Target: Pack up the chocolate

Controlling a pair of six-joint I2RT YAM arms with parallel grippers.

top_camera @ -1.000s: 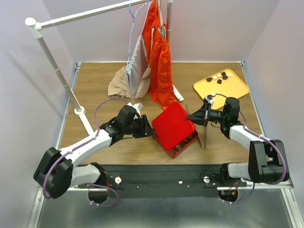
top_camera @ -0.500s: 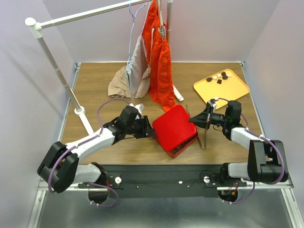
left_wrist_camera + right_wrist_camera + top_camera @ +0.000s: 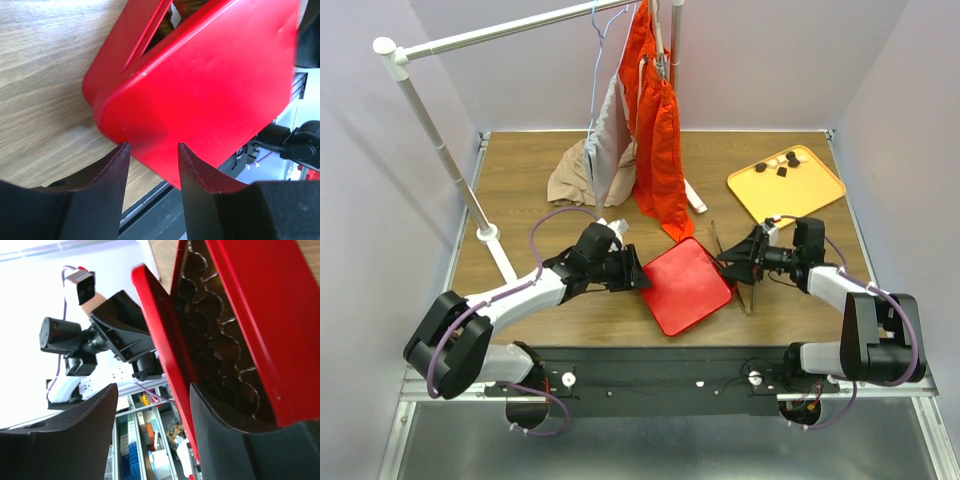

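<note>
Both hands flanked the red box (image 3: 685, 285), seemingly to work its lid (image 3: 165, 340) open: left hand (image 3: 152, 145) part-open at a corner, right hand (image 3: 152, 387) spread wide around the lid edge, with chocolate (image 3: 782, 165) sitting on the yellow tray (image 3: 810, 190).

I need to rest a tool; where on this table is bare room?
Bare wood lies between the hanging orange clothes and the yellow tray, and by the left edge behind the rack foot. Around the red box it is crowded.

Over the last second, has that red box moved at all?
Yes. The red box has tipped down flatter, and its far edge now sits farther from the hanging orange garment.
</note>
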